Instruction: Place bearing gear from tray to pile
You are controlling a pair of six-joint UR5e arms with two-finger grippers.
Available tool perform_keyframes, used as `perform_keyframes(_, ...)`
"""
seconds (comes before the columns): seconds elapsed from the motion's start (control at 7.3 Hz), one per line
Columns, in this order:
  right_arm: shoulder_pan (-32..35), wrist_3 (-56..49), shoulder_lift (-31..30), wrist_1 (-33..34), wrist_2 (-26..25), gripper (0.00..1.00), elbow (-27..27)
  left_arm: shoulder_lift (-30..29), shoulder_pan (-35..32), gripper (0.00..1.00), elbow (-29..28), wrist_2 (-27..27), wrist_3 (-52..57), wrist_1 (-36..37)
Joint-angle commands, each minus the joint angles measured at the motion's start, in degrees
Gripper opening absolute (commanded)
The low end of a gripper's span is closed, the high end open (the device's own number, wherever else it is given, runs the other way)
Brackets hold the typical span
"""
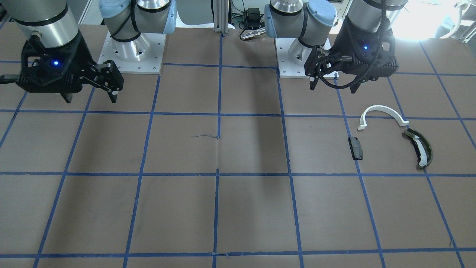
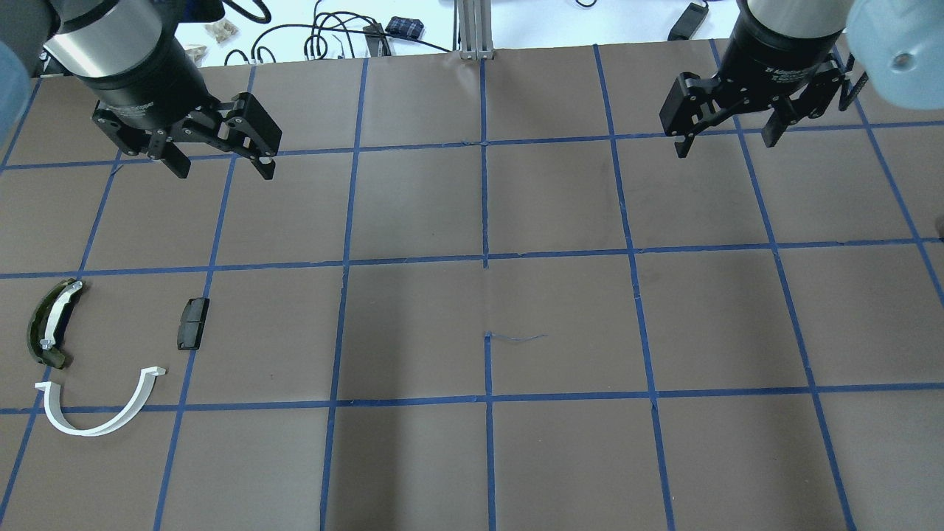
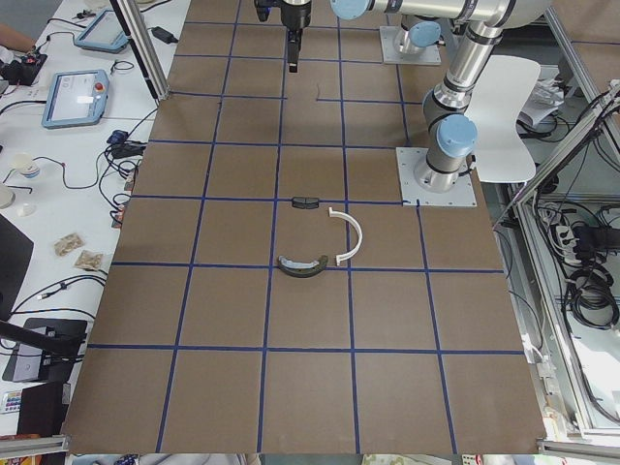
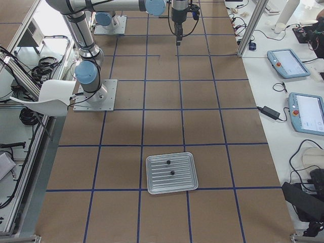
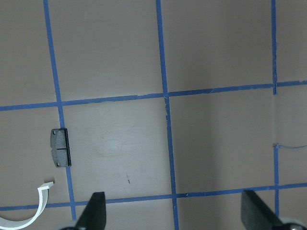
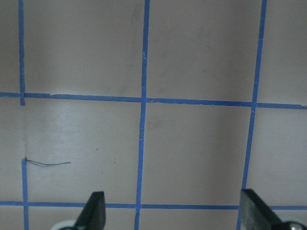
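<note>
Planning the pick comes first, because no part is in hand. The left gripper [image 2: 223,171] and the right gripper [image 2: 725,146] both hang high over the brown, blue-taped table [image 2: 560,324], fingers spread wide with nothing between them.

In the right-end view the ribbed silver metal tray [image 4: 157,183] lies at 6 o'clock. Two small dark round parts [image 4: 167,162] rest on it, one towards its 12 o'clock edge and the other near its middle. They are too small for me to say which is the bearing gear.

The pile [image 2: 49,328] sits at 8 o'clock in the overhead view: a white plastic half-ring arc [image 2: 125,417], a dark olive curved piece with a white strip [image 2: 44,343] and a small black rectangular block [image 2: 192,323].

I judge the right arm nearer the tray. I would descend straight over one part, centre the fingers on it, close gently and lift clear of the rim. I expect a long reach or a hand-over to get it to the pile.
</note>
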State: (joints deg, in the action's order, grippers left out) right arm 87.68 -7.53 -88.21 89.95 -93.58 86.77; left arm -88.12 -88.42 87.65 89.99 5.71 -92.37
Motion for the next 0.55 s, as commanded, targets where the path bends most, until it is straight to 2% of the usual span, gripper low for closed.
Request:
perform_keyframes(0.0,-7.0,-14.4,1.3,0.4,-1.8,1.0,-0.8,0.0,0.0,1.0,0.0,-0.5,0.0,0.1)
perform_keyframes(0.27,-23.6,-35.7,5.3,0.4,-1.1,1.0,-0.4,0.0,0.0,1.0,0.0,-0.5,0.0,0.1)
perform_keyframes(0.41,-30.9,-47.1,9.0,4.5,0.0,1.0,-0.4,0.0,0.0,1.0,0.0,-0.5,0.0,0.1)
